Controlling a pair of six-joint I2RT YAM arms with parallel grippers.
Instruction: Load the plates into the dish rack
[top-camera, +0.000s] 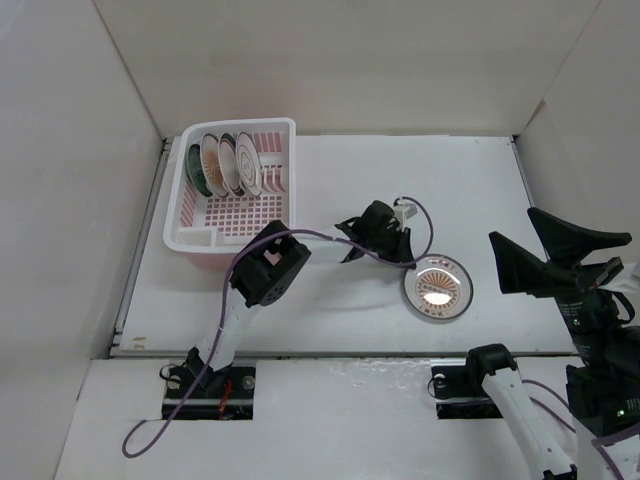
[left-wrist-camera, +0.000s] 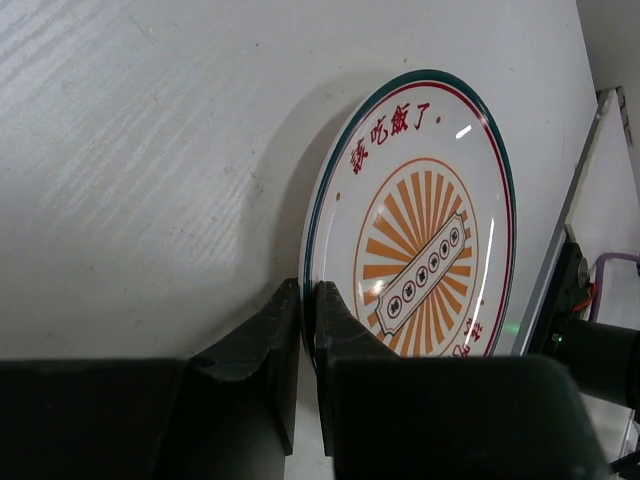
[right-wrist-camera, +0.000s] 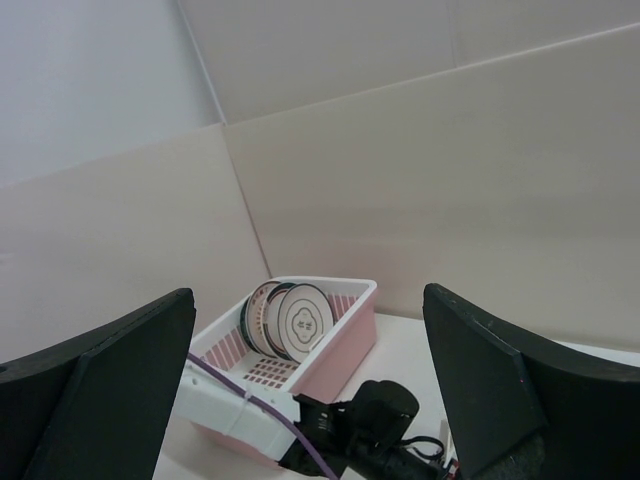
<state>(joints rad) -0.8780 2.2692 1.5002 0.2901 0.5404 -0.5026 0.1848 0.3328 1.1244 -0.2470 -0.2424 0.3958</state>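
The right gripper (top-camera: 513, 230) hangs over the right edge of the table (top-camera: 480, 180), about midway between the near and far sides. Its two fingers are spread wide and nothing is between them. In its wrist view the fingers sit at the far left and far right of the picture, with the gap bare.

Just left of it, right of the table's middle and towards the near edge, lies a plate (top-camera: 438, 288). It faces up and has an orange sunburst centre, a dark green rim and red lettering. Whether its gripped edge is raised off the table cannot be told.

The left gripper (left-wrist-camera: 309, 305) reaches the plate from the left, its arm stretching from the near-left across the middle. Its jaws are pinched together on the plate's left rim, one finger on each face, with only the rim's thickness between them.

Farther off, in the far-left corner, sits the rack (top-camera: 232, 215), well apart from the loose plate. Four plates (top-camera: 232, 163) stand on edge in a close row at its far end, leaning slightly. The leftmost one is dark and the others are pale. The rack's near half shows only its pink grid bottom.
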